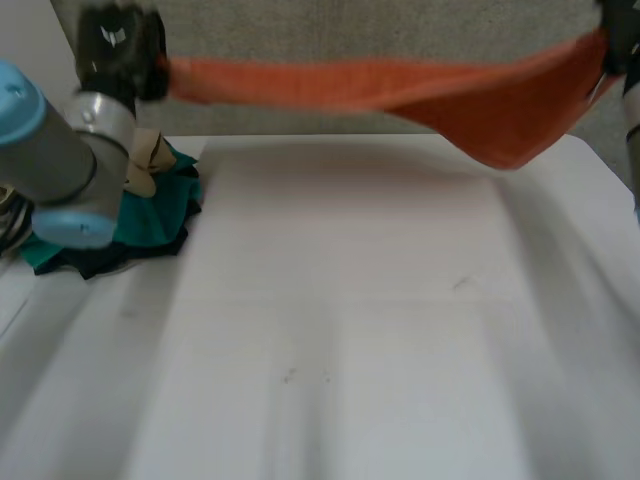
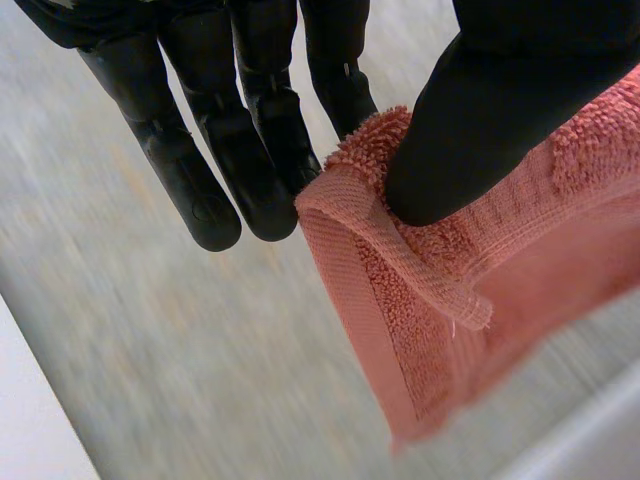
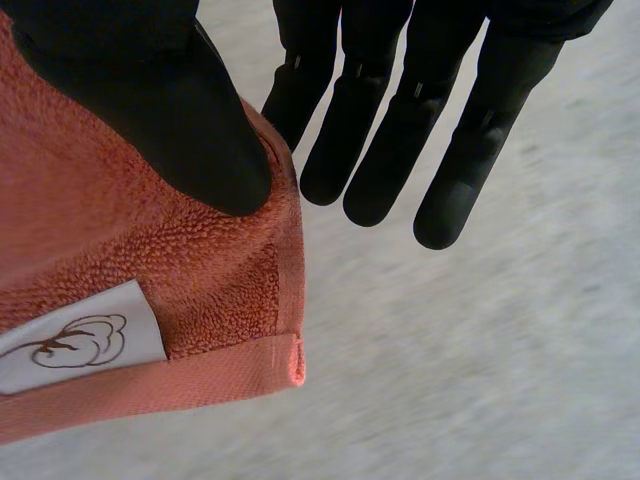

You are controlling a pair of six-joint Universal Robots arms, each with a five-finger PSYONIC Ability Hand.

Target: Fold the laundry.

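An orange towel (image 1: 400,90) hangs stretched in the air above the far side of the white table (image 1: 350,330), sagging toward its right end. My left hand (image 1: 120,45) holds the towel's left corner, the thumb (image 2: 490,120) pinching the terry cloth (image 2: 450,290) against a finger while the other fingers stay straight. My right hand (image 1: 622,40) holds the right corner, its thumb (image 3: 170,110) pressed on the towel (image 3: 120,270) beside a white label (image 3: 70,350) with a cotton-flower mark.
A pile of laundry (image 1: 150,215), teal, dark and cream pieces, lies at the table's far left, partly behind my left arm (image 1: 55,160). Grey carpet lies beyond the table's far edge.
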